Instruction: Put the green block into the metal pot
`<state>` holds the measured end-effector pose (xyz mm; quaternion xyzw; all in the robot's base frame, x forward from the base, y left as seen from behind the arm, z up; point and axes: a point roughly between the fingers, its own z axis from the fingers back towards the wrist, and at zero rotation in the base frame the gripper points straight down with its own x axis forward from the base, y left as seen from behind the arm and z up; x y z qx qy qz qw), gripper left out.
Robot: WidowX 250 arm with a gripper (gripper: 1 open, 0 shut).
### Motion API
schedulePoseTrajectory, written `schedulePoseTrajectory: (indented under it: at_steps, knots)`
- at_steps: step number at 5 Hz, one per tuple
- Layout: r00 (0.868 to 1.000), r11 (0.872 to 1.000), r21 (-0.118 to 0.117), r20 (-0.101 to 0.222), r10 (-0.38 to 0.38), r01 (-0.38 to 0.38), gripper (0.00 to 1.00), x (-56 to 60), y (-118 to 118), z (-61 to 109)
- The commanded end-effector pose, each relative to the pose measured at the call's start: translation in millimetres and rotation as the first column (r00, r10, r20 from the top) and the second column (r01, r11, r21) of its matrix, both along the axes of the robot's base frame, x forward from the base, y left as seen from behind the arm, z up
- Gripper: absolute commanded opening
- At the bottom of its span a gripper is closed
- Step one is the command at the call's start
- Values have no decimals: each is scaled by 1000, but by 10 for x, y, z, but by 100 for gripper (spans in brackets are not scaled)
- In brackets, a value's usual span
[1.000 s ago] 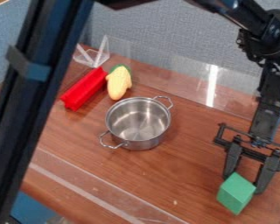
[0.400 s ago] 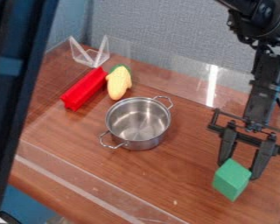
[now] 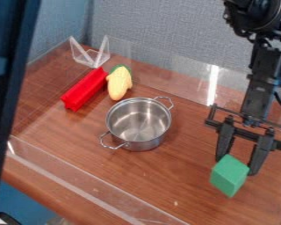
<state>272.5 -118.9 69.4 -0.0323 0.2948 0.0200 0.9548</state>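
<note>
Green block (image 3: 230,175), pinched between the closed fingers of the gripper (image 3: 239,169), hangs right of the empty metal pot (image 3: 138,123) (carry step); next, shift left over the rim and release.

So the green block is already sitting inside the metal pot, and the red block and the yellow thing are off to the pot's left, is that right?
Not quite. The camera view shows the green block outside the metal pot, off to its right between the fingers of the end effector; the pot looks empty. The rest holds: the red block and the yellow thing lie up and left of the pot.
</note>
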Motion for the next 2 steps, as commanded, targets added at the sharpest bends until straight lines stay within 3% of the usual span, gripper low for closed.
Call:
schedulePoseTrajectory:
  at_steps: [1,2]
  knots:
    - [997,1000,-19,75,2,0,0,26,38,246]
    - [997,1000,-18,78,-1,3,0,12,54,264]
